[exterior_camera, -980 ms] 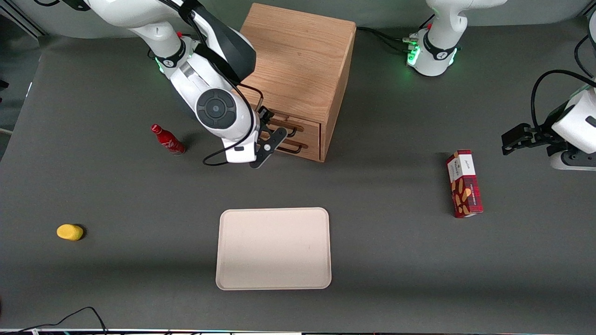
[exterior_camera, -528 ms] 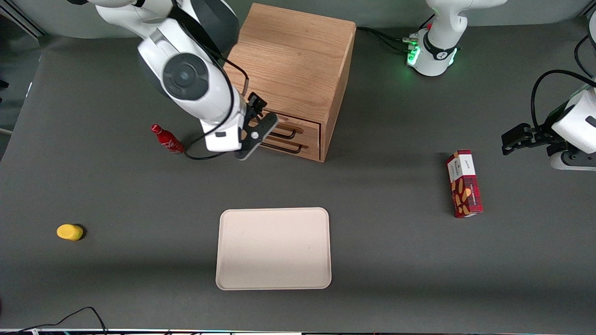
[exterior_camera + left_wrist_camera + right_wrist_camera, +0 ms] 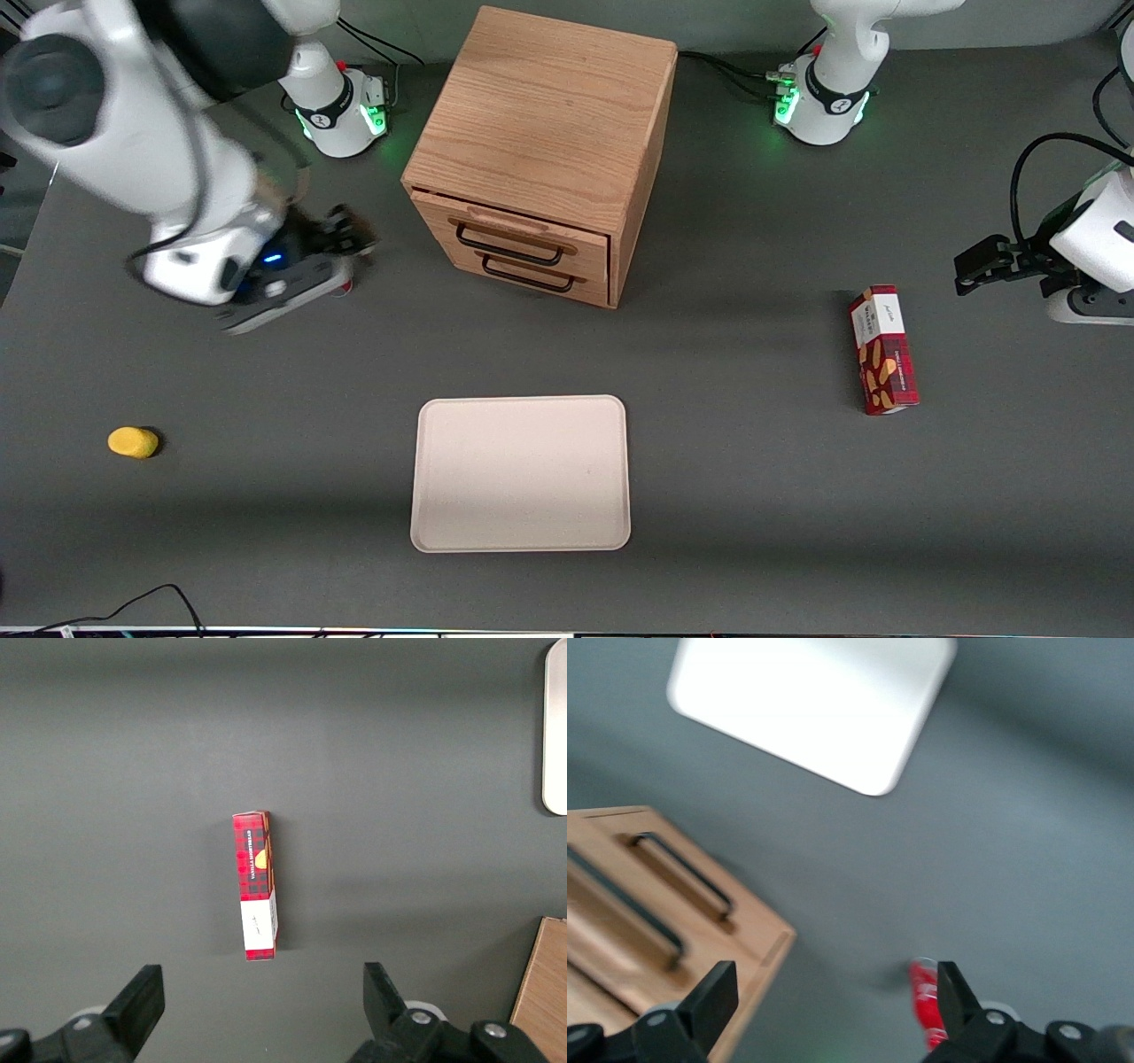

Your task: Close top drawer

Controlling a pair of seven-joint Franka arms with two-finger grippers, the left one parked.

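Note:
The wooden cabinet stands at the back middle of the table. Its top drawer with a black wire handle looks pushed in, its front level with the lower drawer. My gripper is blurred, off toward the working arm's end, beside the cabinet and apart from it. In the right wrist view the gripper is open and empty, with the cabinet's front and both black handles by one finger and a red bottle by the other.
A beige tray lies nearer the front camera than the cabinet and also shows in the right wrist view. A yellow object lies toward the working arm's end. A red snack box lies toward the parked arm's end.
My gripper has pulled away from the drawer fronts, swinging sideways toward the working arm's end. The drawer fronts and handles now show uncovered. The red bottle is now mostly covered by the hand.

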